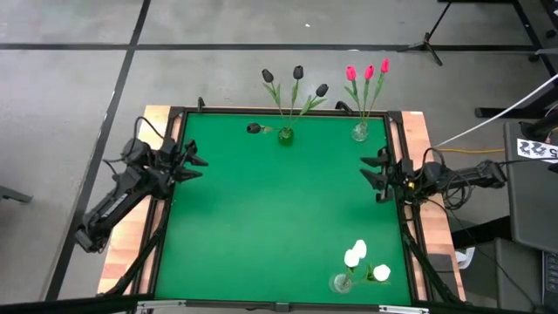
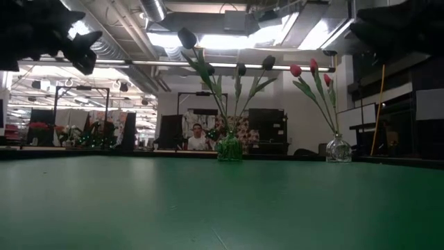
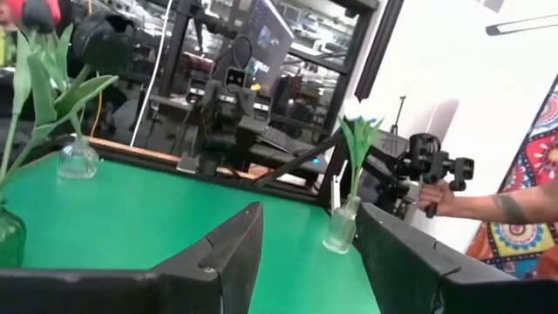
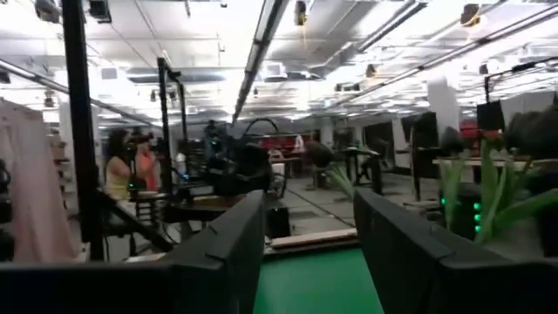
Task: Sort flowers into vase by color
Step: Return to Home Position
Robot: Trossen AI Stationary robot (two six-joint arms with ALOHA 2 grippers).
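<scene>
Three black tulips (image 1: 297,83) stand in a green vase (image 1: 286,135) at the table's far edge. One more black tulip (image 1: 255,129) leans out to the left from that vase. Three red-pink tulips (image 1: 367,72) stand in a clear vase (image 1: 360,132) at the far right. White tulips (image 1: 357,255) stand in a clear vase (image 1: 341,282) at the near right. My left gripper (image 1: 197,162) hangs open at the table's left edge, raised, with nothing between its fingers (image 3: 228,253). My right gripper (image 1: 373,172) hangs open at the right edge, also holding nothing (image 4: 309,253).
Black frame rails (image 1: 166,201) run along the table's sides. The middle of the green mat (image 1: 279,218) lies between the two grippers. Beyond the table a person's hand (image 3: 443,197) holds a dark device, and people (image 4: 118,170) stand in the room behind.
</scene>
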